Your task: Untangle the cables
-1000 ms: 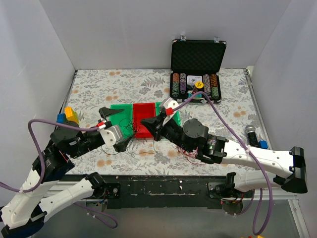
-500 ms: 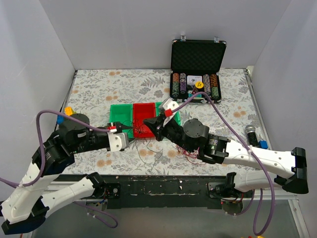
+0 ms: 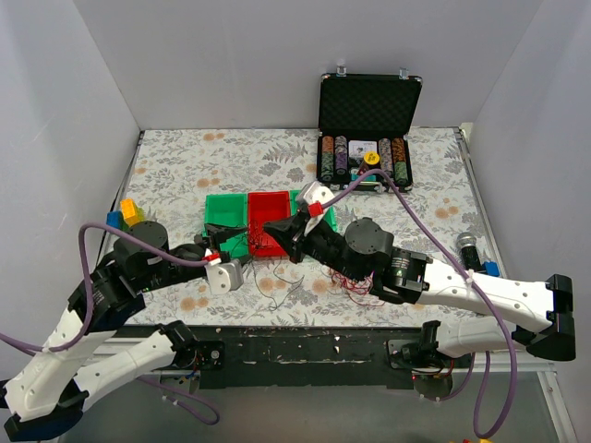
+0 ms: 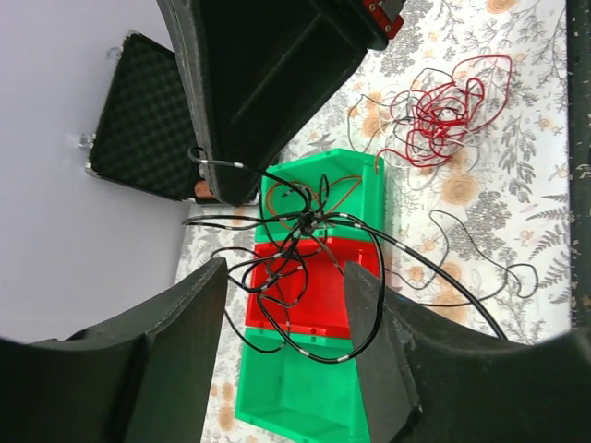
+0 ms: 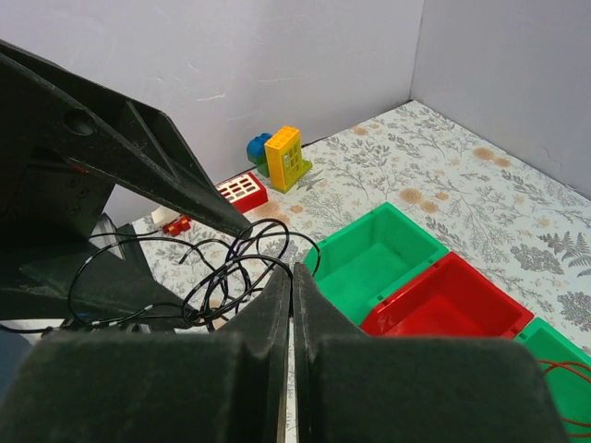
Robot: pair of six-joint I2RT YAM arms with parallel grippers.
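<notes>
Left wrist view is showing the left claw (image 4: 284,277) gaping wide around a dark knot of the cables (image 4: 309,221), mid-frame over the red bin (image 4: 323,309) — the right claw (image 5: 292,275) is apparently pinching one strand, fingers pressed together. Pulling apart is risking a tighter knot, or loops snagging bin rims. Bare table (image 3: 185,152) is lying open in the top view's upper left.
</notes>
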